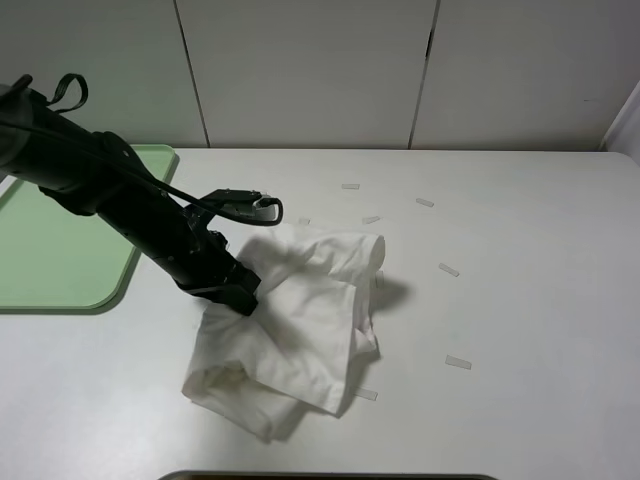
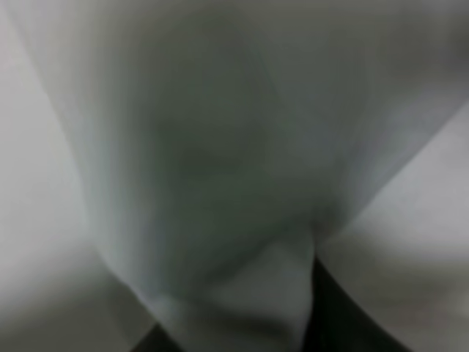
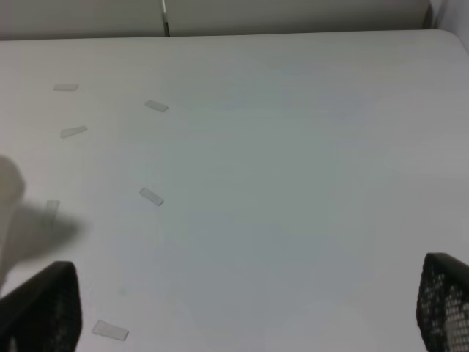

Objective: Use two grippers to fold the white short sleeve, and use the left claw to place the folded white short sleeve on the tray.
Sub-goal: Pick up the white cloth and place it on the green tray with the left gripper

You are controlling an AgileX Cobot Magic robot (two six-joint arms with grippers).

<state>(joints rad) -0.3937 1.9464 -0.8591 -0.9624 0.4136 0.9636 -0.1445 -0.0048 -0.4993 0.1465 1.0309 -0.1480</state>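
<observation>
The white short sleeve (image 1: 300,320) lies bunched and folded on the white table, its upper part lifted and casting a shadow to the right. My left gripper (image 1: 240,295) reaches in from the left and is buried in the shirt's left edge, shut on the cloth. In the left wrist view blurred white fabric (image 2: 234,176) fills the frame, with dark fingers (image 2: 333,315) at the lower edge. The pale-green tray (image 1: 60,250) sits at the far left, partly behind the left arm. My right gripper (image 3: 245,315) is open and empty above bare table; it does not show in the exterior view.
Several small pale tape strips (image 1: 448,270) lie on the table to the right of and behind the shirt; they also show in the right wrist view (image 3: 152,196). A white panelled wall (image 1: 320,70) stands behind the table. A dark edge (image 1: 330,476) shows at the bottom.
</observation>
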